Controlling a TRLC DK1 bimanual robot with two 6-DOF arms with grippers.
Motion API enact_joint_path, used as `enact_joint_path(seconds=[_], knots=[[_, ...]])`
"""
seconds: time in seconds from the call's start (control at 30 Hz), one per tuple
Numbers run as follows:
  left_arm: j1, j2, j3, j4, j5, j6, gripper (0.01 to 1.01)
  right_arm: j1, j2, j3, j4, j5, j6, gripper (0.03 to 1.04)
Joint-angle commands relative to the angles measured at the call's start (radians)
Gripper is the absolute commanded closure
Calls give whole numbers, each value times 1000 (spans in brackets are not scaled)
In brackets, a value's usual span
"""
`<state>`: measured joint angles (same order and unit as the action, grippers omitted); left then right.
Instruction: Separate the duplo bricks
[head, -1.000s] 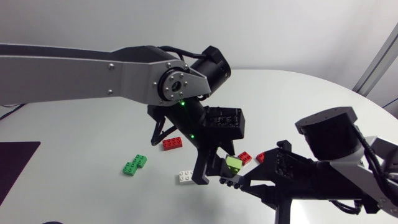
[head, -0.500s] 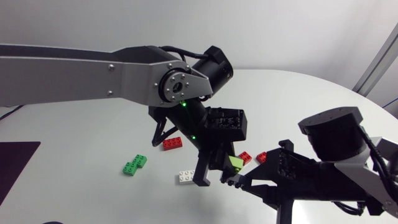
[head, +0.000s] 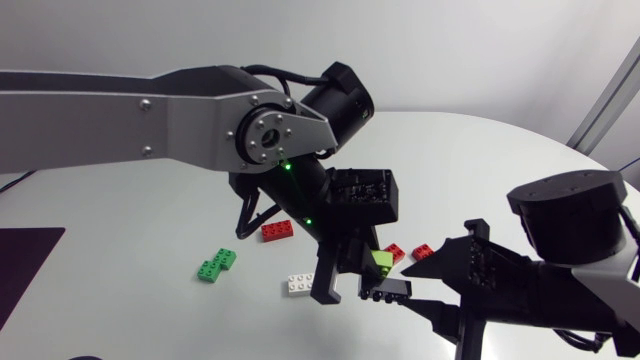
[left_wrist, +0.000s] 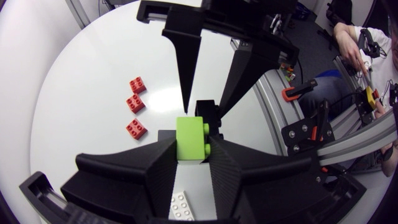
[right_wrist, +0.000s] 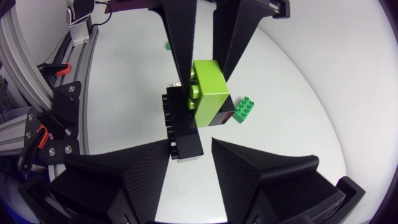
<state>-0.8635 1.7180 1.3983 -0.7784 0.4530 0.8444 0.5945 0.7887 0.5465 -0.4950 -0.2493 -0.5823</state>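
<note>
My left arm (head: 150, 110) came in over the white bench (head: 480, 170) and pointed downward. My left jaws were closed on a lime brick (left_wrist: 191, 138), one finger on each side, holding it in the air above the bench top. My right arm (head: 570, 260) reached in from the other side, and my right jaws were open, just clear of a black brick (right_wrist: 183, 127) that lay against the lime one, just beneath it. I could not tell whether the two were locked together or only touching.

The bench was round-edged, pale and smooth, with a soft glare on it. A red brick (head: 277, 231) lay on it behind my left jaws. Three more red bricks (head: 395, 252) sat close together near the held pair. A green brick (head: 217, 265) lay off to my left, well apart from the rest. A white brick (head: 298, 284) lay flat, studs up, just beside the tip of my left jaws.
</note>
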Motion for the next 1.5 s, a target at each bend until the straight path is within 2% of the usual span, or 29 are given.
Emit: enact_joint_path(seconds=[0.0, 0.1, 0.17, 0.27, 0.43, 0.57, 0.67, 0.73, 0.8, 1.0, 1.1, 1.23, 1.47], knots=[[-5, -29, -30, -21, 10, -36, 784, -15, -25, 36, -7, 24, 38, 310], [6, -49, -21, -21, 10, -87, 784, -30, -82, 41, -20, 25, 58, 167], [21, -61, -19, -15, 19, -122, 782, -38, -120, 36, -25, 38, 67, 133], [37, -70, -22, 24, 23, -202, 782, -48, -184, 36, -24, 51, 95, 123], [47, -57, 38, 39, 23, -381, 782, -42, -309, -8, 7, 154, 88, 123], [67, -9, 130, -1, 21, -505, 782, 47, -359, -28, 30, 297, 65, 125], [92, 43, 219, -73, 52, -541, 782, 180, -375, -36, 30, 441, 45, 125], [107, 71, 280, -131, 78, -544, 782, 261, -373, -53, 44, 535, 4, 125], [109, 94, 326, -171, 78, -551, 782, 300, -367, -69, 72, 594, -53, 125], [103, 134, 401, -239, 85, -548, 782, 306, -347, -95, 133, 642, -194, 126], [95, 158, 429, -266, 92, -545, 782, 311, -324, -132, 217, 677, -292, 126], [83, 190, 484, -292, 102, -545, 782, 346, -272, -172, 312, 725, -381, 128], [73, 219, 531, -309, 102, -541, 782, 366, -187, -191, 446, 751, -455, 162]])
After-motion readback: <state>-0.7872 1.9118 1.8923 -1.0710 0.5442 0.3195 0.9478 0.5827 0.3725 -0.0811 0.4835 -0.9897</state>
